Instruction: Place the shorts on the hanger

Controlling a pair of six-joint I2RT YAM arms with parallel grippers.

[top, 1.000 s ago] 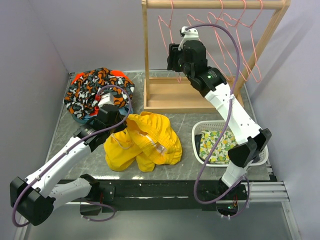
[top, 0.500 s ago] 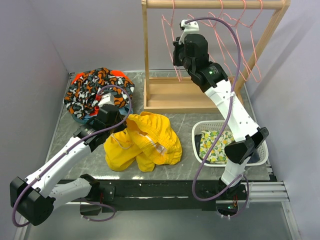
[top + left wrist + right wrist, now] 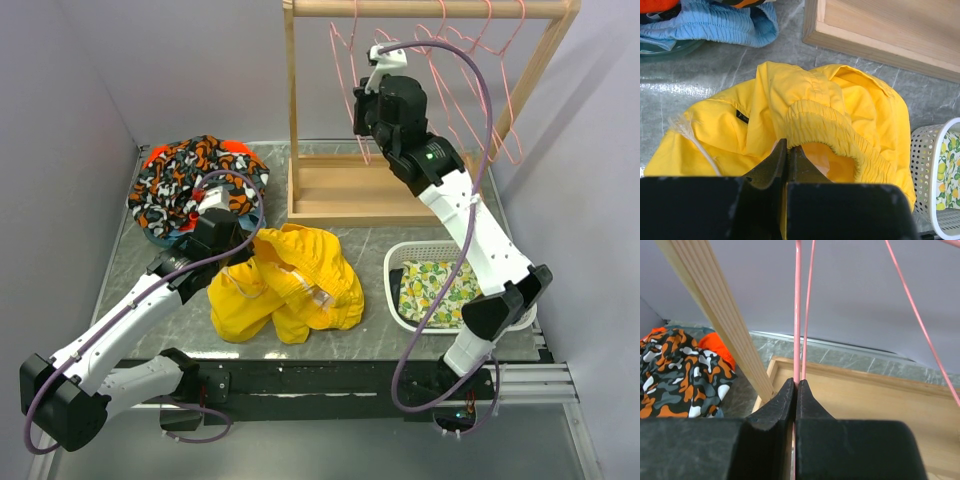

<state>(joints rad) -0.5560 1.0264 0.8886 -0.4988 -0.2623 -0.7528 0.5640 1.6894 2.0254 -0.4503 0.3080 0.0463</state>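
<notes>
Moved: our right gripper [image 3: 362, 112] has gone up higher beside the rack, and the hanger [image 3: 798, 315] went up with it. Our left arm and the shorts [image 3: 290, 285] have stayed put.
Top view, shorts: we see them in a crumpled yellow heap in the middle of the worktop [image 3: 345, 342], closer to the near edge.
Top view, left gripper [image 3: 240, 258]: it is down on the left side of the heap, touching it.
Top view, right gripper: it is up high over the far edge, by the left post of the wooden rack [image 3: 293, 110].
Top view, other things: a patterned garment [image 3: 195, 180] lies in the far left corner. A white basket [image 3: 392, 290] with a lemon cloth [image 3: 435, 290] sits by the right edge.
Left wrist view, fingers: they are pressed together and pinch yellow cloth just below the stretchy waistband [image 3: 827, 120].
Left wrist view, around: we see a pale drawstring [image 3: 692, 140] on the left and a blue cloth [image 3: 725, 25] at the top.
Right wrist view, fingers: they are squeezed tight on the pink wire, which runs straight up from them.
Right wrist view, around: the rack post leans on the left, and the patterned garment lies low on the left.
</notes>
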